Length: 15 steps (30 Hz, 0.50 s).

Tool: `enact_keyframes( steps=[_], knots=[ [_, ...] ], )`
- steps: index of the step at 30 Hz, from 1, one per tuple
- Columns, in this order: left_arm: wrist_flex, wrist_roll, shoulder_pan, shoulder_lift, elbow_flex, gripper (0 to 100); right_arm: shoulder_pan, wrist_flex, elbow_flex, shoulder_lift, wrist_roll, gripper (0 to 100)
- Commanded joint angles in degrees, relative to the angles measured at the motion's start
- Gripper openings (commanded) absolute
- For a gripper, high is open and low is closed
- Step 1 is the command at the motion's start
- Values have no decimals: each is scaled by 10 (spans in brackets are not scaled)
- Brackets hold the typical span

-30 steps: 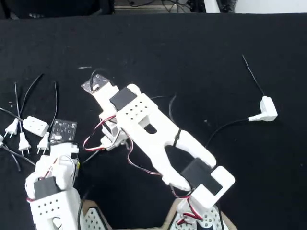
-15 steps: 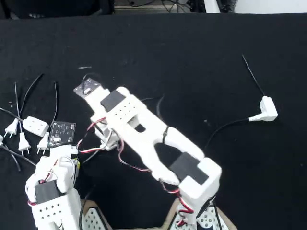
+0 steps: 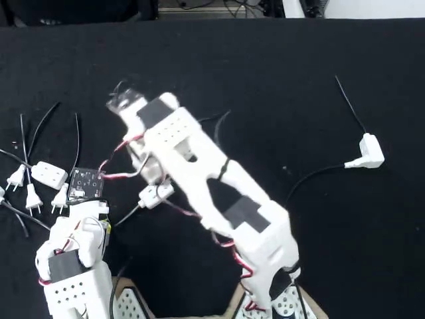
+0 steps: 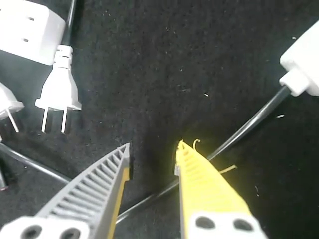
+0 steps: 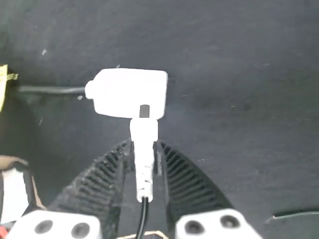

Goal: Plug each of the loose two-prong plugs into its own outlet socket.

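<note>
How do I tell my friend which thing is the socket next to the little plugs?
Look at the left edge of the black table, where white two-prong plugs with black cords lie together. The outlet socket is the flat white block among them: it has slots and no metal prongs.

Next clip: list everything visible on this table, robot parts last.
table cloth: one, black, under everything.
outlet socket: one, white, far left.
loose plugs: three, white, black cables, beside that socket.
second socket: one, white, between the arms.
held plug: one, white, in the air above the second socket.
socket with a plug in it: one, white, two black cables, far right.
left gripper: one, grey and yellow, open above the second socket's cable.
right gripper: one, black, shut on the held plug.
</note>
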Motion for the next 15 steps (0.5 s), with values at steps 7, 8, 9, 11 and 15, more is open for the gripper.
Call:
enact_keyframes(
  steps=[7,8,9,11,15],
  knots=[
    [2,4,1,1,-5,152,26,18,-22,26,0,11],
    [2,4,1,1,-5,152,25,18,-22,27,0,11],
    [2,4,1,1,-5,152,22,18,-22,26,0,11],
    [2,4,1,1,-5,152,19,18,-21,27,0,11],
    [2,4,1,1,-5,152,14,17,-7,31,0,11]
  ],
)
